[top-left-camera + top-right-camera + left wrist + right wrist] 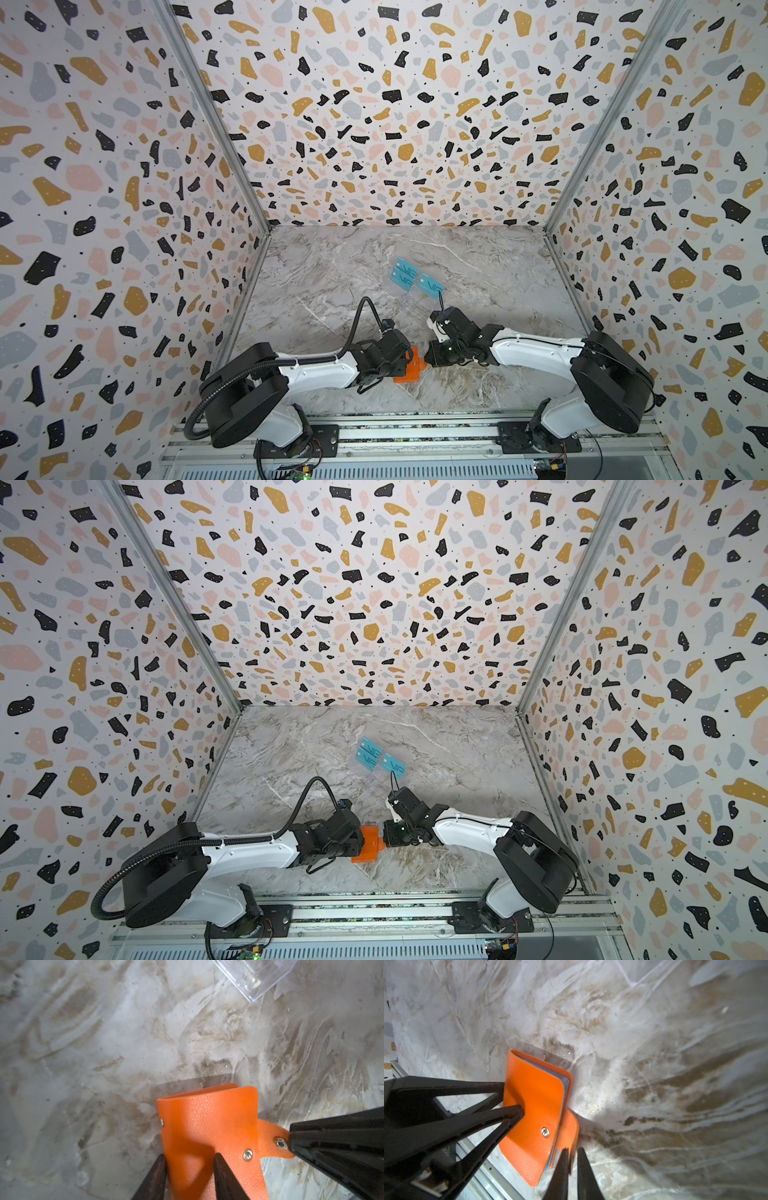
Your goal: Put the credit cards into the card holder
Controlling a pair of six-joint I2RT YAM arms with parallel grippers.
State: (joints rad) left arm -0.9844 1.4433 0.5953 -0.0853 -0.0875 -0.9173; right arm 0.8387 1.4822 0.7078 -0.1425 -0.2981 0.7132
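Left tool (190, 1156) on card holder (207, 1115); "VIP" cards (405, 268).

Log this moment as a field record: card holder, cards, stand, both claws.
holder: orange leather-look booklet card holder, folded, snap strap undone
left claw: part open around the holder's cover
right claw: pinching the strap's end
cards: three teal VIP plastic cards, propped on the stand, apart from the holder
stand: clear acrylic tiered stand, beyond the holder on the grey marble-look table
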